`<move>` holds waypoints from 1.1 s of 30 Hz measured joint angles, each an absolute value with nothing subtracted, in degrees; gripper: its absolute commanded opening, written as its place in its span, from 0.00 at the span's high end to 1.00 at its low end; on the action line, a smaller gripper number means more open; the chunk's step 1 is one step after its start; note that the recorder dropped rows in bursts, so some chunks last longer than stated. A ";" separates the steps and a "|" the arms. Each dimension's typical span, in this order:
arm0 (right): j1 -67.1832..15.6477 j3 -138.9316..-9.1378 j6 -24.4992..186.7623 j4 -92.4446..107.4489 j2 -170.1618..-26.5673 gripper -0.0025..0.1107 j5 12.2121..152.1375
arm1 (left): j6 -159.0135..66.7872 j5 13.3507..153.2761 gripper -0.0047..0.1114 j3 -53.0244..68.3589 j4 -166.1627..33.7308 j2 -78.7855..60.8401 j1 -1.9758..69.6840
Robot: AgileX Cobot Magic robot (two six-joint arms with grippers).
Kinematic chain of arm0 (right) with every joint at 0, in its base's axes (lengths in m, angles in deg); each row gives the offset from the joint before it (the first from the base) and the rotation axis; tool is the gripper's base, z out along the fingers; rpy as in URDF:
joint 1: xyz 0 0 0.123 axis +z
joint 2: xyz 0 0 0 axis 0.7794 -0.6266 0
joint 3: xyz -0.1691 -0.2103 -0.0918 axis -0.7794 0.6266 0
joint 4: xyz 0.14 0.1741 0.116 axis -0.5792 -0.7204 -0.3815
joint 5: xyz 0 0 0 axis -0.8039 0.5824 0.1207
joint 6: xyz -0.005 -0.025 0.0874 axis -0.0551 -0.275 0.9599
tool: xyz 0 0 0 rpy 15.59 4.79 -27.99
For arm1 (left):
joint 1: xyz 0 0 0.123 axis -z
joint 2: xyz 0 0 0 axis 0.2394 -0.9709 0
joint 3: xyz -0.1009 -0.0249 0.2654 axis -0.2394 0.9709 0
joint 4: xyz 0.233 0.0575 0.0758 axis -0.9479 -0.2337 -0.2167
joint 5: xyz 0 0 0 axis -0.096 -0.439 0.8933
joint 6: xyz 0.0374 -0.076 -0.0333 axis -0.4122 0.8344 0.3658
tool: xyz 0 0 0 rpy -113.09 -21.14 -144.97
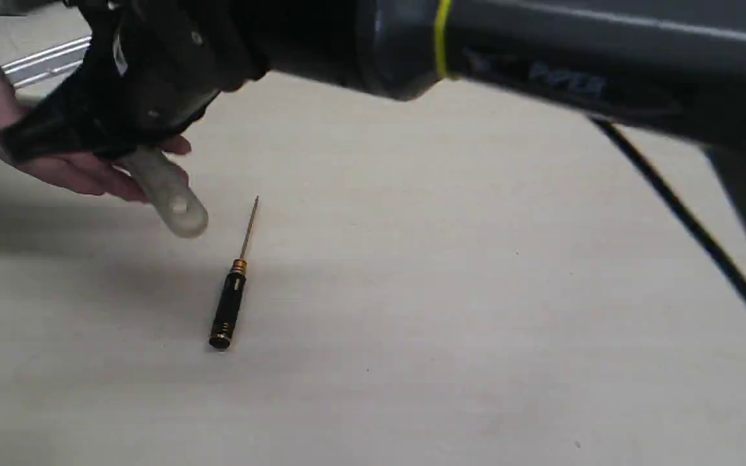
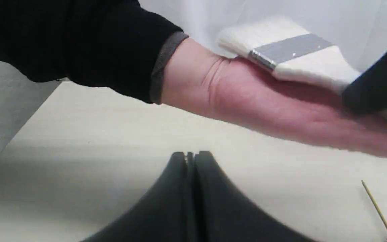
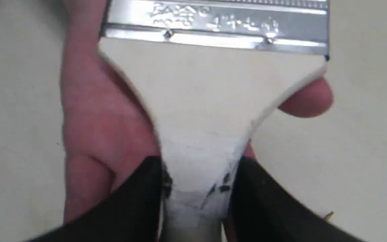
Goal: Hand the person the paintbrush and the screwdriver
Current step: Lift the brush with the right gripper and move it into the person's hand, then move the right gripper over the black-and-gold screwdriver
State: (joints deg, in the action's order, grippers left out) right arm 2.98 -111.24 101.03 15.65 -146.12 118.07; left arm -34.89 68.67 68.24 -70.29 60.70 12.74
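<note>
The paintbrush (image 3: 210, 97) lies flat over the person's open palm (image 3: 96, 121), bristles farthest from my right gripper (image 3: 197, 188), which is shut on the narrow part of the wooden handle. In the exterior view the right arm reaches across to the far left, and the handle's end (image 1: 172, 197) sticks out below the gripper, above the hand (image 1: 56, 165). The screwdriver (image 1: 230, 298) lies on the table, shaft pointing away, right of the hand. My left gripper (image 2: 190, 156) is shut and empty, well above the table, below the person's forearm (image 2: 247, 97) and the brush (image 2: 291, 57).
The right arm's black link (image 1: 541, 58) spans the top of the exterior view, with a black cable (image 1: 690, 226) hanging at the right. The paintbrush's metal ferrule shows at the back left. The pale table (image 1: 476, 323) stretches right of the screwdriver.
</note>
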 measured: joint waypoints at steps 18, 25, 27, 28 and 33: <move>2.98 -119.52 103.90 15.65 -144.92 0.53 145.02 | -34.89 68.67 0.96 68.24 -70.29 60.70 12.74; 2.98 -119.78 107.61 14.47 -144.92 0.53 150.52 | -34.89 68.67 0.96 68.24 -70.29 60.70 12.74; 2.98 -119.78 107.85 13.14 -145.14 0.53 150.60 | -34.89 68.67 0.96 68.24 -70.29 60.70 12.74; 2.98 -119.78 107.85 12.79 -145.27 0.53 150.66 | -34.89 68.67 0.96 68.24 -70.29 60.70 12.74; 2.98 -119.88 107.96 11.09 -147.94 0.53 150.66 | -34.89 68.67 0.96 68.24 -70.29 60.70 12.74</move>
